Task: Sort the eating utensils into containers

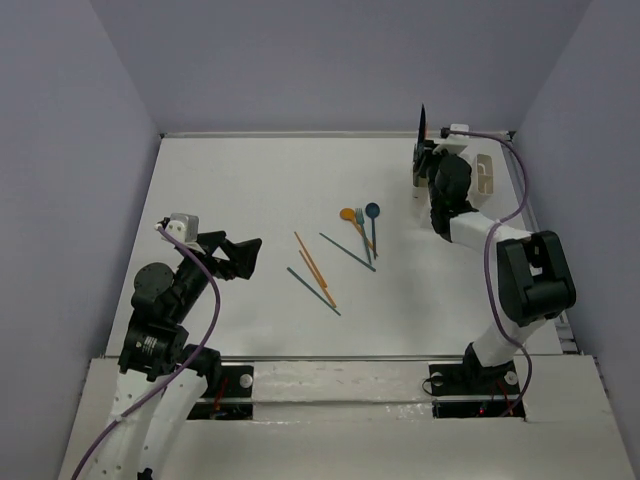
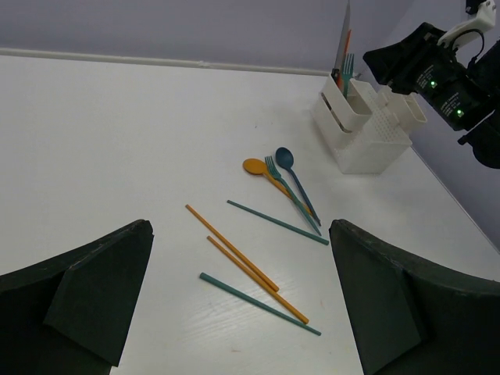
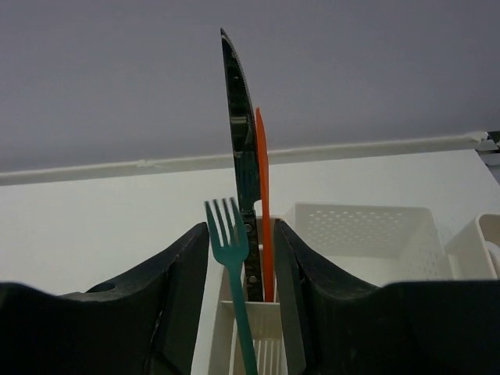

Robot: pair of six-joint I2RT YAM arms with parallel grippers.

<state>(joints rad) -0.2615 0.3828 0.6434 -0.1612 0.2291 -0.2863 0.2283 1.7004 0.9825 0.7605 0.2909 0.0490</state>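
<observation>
A white desk [image 1: 250, 180] lies between grey-purple walls [image 1: 80, 150]. The right arm [image 1: 530, 275] rises from its base at the near edge, bends at the elbow and reaches to the far right corner. In the overhead view its wrist covers much of the white caddy [image 2: 375, 148]. The left arm [image 1: 165, 300] is folded low on the left side, with its wrist pointing across the desk toward the middle and a purple cable [image 1: 205, 300] looping along it.

The caddy stands near the right wall. It is a low perforated box with narrow cups at its ends. One end cup holds a grey-bladed knife [image 3: 238, 117], a thin orange piece [image 3: 262, 172] just beside it and a teal fork [image 3: 229, 230], all upright. The right fingers [image 3: 241, 230] are partly open, one on each side of these three. They grip none of them that I can see, though the orange piece stands very close to one finger.

The left fingers [image 1: 250, 257] are spread wide with nothing held, above the desk on the near-left side of the loose utensils.

Those utensils lie mid-desk, well apart from the caddy. Two orange chopsticks [image 2: 230, 246] lie nearly side by side, with one teal chopstick [image 2: 258, 303] on their near side and another [image 2: 277, 223] on their far side. Beyond them an orange spoon [image 2: 255, 166], a second teal fork [image 2: 273, 166] and a dark blue spoon [image 2: 284, 157] lie fanned together, their handles overlapping.
</observation>
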